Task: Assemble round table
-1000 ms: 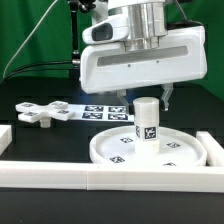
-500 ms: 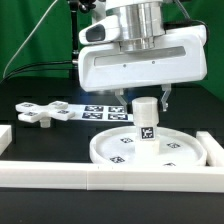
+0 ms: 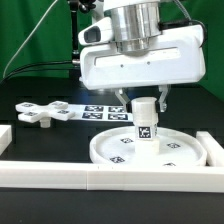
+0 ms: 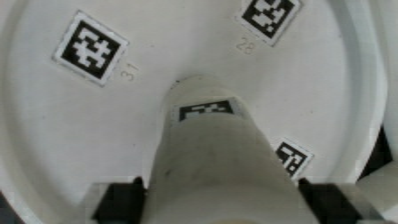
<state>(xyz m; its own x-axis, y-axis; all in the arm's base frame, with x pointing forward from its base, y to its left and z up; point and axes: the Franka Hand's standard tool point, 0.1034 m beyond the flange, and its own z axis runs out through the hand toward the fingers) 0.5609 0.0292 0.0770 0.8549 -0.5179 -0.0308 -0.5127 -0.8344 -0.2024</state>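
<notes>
The short white cylinder leg stands upright at the middle of the large rimmed round disc. My gripper comes down from above and is shut on the leg's upper part, one finger on each side. In the wrist view the leg fills the middle, with the black finger pads pressed against its sides and the tagged disc beneath it. The flat cross-shaped piece lies apart on the black table at the exterior view's left.
The marker board lies behind the disc. A long white border rail runs along the front, with another section at the exterior view's right. A green backdrop and cables stand behind.
The gripper's white body has turned a little about the leg. The leg stays upright on the disc, still gripped.
</notes>
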